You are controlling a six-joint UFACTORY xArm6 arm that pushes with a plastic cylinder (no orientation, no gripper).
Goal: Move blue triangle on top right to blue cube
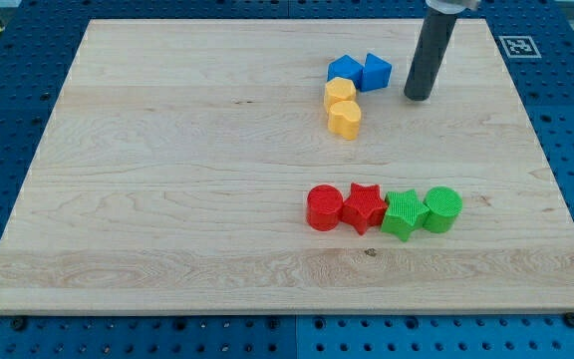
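- Your rod comes down from the view's top edge, and my tip point(418, 96) rests on the wooden board point(167, 179) in its upper right part.
- There is no gripper on this arm, so nothing opens, closes or holds; the tip touches no block.
- The blue triangle point(376, 72) sits just to the view's left of the tip, with a narrow strip of bare wood between them.
- On its other side the triangle touches the blue cube point(344, 71), so the two blue pieces stand side by side near the board's top.
- Just below the blue cube you see a yellow block point(340, 92), rounded and hard to name by shape, and right under it a second yellow block point(345, 119) that looks heart-like; the two yellows touch.
- Well apart from that cluster, in the lower half of the board, four blocks form a row running left to right: a red cylinder point(323, 207), a red star point(364, 207), a green star point(404, 214) and a green cylinder point(443, 208).
- Each block in that row touches its neighbour.
- The board lies on a blue perforated table point(8, 120).
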